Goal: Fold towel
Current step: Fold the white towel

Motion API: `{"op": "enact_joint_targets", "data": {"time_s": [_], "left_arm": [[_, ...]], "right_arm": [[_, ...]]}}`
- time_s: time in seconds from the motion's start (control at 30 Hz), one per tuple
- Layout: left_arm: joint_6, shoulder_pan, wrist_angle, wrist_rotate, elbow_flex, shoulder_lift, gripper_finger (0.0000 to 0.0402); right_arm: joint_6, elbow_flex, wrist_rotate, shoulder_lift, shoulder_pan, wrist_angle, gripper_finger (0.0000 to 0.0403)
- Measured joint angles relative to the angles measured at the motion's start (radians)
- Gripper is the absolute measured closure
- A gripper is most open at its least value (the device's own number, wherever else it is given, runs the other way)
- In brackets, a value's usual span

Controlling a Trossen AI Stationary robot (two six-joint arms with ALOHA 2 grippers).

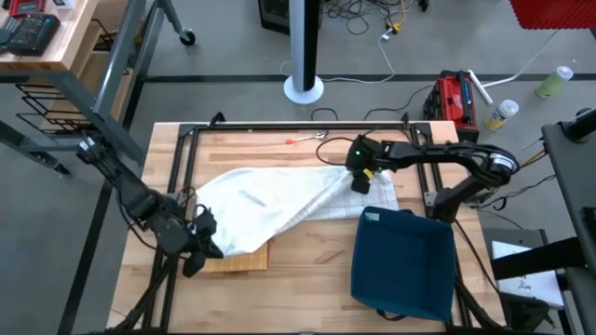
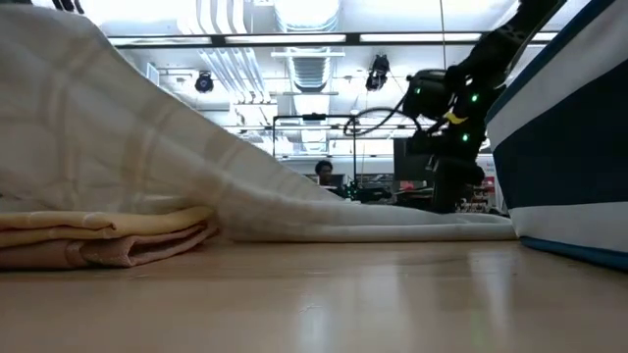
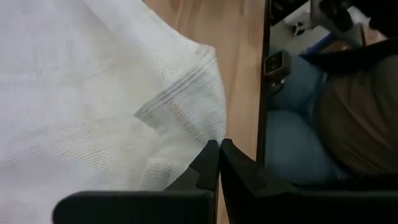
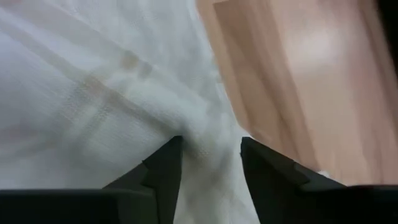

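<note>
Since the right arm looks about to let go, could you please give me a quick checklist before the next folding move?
1. Left gripper pinching the white towel corner: ok, fingers shut on the cloth.
2. Right gripper released: cannot tell; fingers apart, cloth between them.
3. Towel flat: not ok, it slopes up toward the left gripper.
4. Blue bin clear of towel: cannot tell; it sits close to the cloth's edge.
5. Folded tan cloth underneath: ok, lying flat.

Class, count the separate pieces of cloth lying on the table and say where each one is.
2. A white towel spreads across the table's middle, between both arms. A folded tan cloth lies under its left-arm end, near the front edge. More may be hidden beneath the white one.
</note>
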Motion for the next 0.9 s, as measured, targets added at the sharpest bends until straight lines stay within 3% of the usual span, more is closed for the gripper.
{"op": "enact_joint_targets", "data": {"time_s": [0.2, 0.37, 0.57, 0.73, 0.9], "left_arm": [[-0.011, -0.001, 0.003, 0.001, -0.006, 0.02, 0.0401], [-0.035, -0.002, 0.005, -0.025, -0.007, 0.028, 0.0401], [-0.058, -0.001, 0.002, -0.038, -0.027, 0.054, 0.0401], [-0.114, -0.001, -0.023, -0.053, -0.04, 0.072, 0.0401], [-0.144, -0.001, -0.117, -0.167, -0.041, 0.074, 0.0401]], "right_arm": [[-0.037, 0.015, -0.027, 0.103, 0.0, -0.03, 0.0242], [-0.043, 0.032, -0.033, 0.125, -0.002, -0.072, 0.0286], [-0.057, 0.036, -0.023, 0.04, -0.003, -0.14, 0.0388], [-0.03, 0.038, -0.022, -0.045, -0.003, -0.203, 0.0392], [-0.01, 0.039, 0.019, -0.128, 0.001, -0.262, 0.04]]}}
